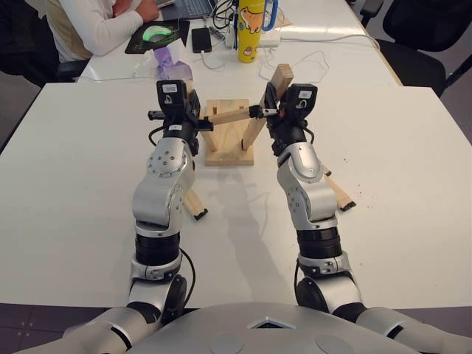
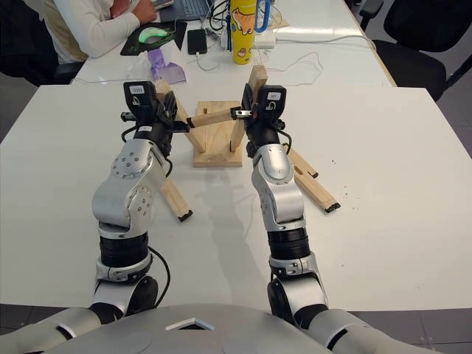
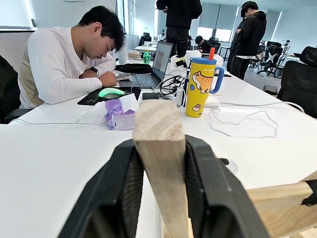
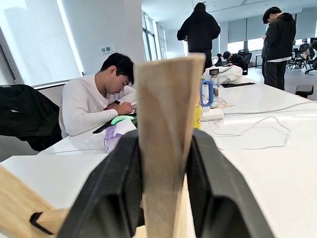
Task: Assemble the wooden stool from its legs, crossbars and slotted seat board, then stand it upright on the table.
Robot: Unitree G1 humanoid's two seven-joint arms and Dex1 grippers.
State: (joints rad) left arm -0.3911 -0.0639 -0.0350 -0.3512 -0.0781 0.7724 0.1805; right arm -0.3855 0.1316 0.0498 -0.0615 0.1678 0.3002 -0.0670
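A loose leg (image 1: 195, 204) lies by my left arm (pale wood, dark end). Farther out, my left gripper (image 3: 160, 148) squeezes a left leg (image 3: 158, 124), my right gripper (image 4: 162, 138) a right leg (image 4: 166, 89). A crossbar (image 1: 230, 116) runs between them above the flat seat board (image 1: 228, 156) on the table (image 1: 88, 162).

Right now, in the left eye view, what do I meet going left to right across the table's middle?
left gripper shut on left leg → crossbar → right gripper shut on right leg → loose wooden piece
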